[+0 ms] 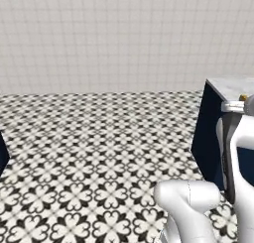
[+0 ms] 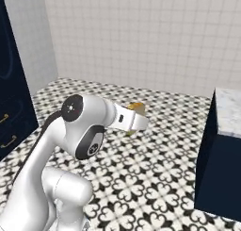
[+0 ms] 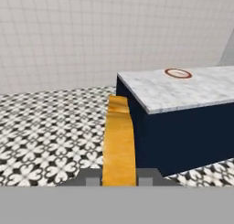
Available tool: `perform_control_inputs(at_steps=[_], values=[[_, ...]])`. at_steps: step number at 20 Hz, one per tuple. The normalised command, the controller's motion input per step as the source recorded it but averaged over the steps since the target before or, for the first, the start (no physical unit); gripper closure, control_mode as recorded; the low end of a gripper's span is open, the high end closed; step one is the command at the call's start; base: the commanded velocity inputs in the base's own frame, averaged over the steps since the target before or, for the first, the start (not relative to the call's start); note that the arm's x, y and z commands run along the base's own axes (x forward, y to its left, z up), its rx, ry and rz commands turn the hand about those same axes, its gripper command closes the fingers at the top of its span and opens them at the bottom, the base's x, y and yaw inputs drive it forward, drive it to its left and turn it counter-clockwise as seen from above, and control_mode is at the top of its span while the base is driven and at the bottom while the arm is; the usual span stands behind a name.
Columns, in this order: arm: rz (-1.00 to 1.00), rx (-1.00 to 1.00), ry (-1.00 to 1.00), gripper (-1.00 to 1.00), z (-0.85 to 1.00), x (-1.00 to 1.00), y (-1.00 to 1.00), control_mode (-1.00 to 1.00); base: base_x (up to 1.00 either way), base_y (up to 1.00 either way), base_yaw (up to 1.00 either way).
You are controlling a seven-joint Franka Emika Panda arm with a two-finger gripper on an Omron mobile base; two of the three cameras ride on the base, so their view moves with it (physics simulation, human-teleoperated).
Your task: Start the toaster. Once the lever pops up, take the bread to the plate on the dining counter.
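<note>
Golden-tan bread (image 3: pixel 119 143) stands edge-on between my tool (image 3: pixel 119 177) tips in the hand view, the two dark fingers (image 3: pixel 93 178) closed narrowly against its flat faces, so I read it as gripped and carried in the air above the floor. From the right base camera I catch just a corner of that slice (image 2: pixel 137 107) poking out past the white wrist, with the arm stretched forward over the tiles; the left base camera gives me only a tiny tan speck (image 1: pixel 243 97) beside the arm at the far right edge.

Past the toast, the hand view shows the dining desk (image 3: pixel 192 97), marble top on a dark navy base, and the red-rimmed plate (image 3: pixel 178 73) resting toward its far side, well apart from the bread. Neither base camera gives me the plate; both show only the near corner of the desk (image 2: pixel 229 112).

Black-and-white patterned floor (image 1: pixel 99 152) lies between me and the desk, a tiled wall (image 2: pixel 141 37) behind, and navy cabinets (image 2: pixel 14 98) with gold handles to the left.
</note>
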Motion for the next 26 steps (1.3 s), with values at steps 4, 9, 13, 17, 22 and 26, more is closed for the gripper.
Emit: perform_control_inputs(at_steps=[4,9,13,17,22,26], values=[[0.0,0.0,0.0,1.0,0.0,0.0,0.0,1.0,1.0,0.6,-0.24],[0.0,0.0,0.0,1.0,0.0,0.0,0.0,1.0,1.0,0.23,-0.23],[0.0,0.0,0.0,1.0,0.0,0.0,0.0,1.0,1.0,0.07,-0.35],[0.0,0.0,0.0,1.0,0.0,0.0,0.0,1.0,1.0,0.2,-0.43],[0.0,0.0,0.0,1.0,0.0,0.0,0.0,1.0,1.0,0.36,-0.48],[0.0,0.0,0.0,1.0,0.0,0.0,0.0,1.0,1.0,0.73,-0.51]])
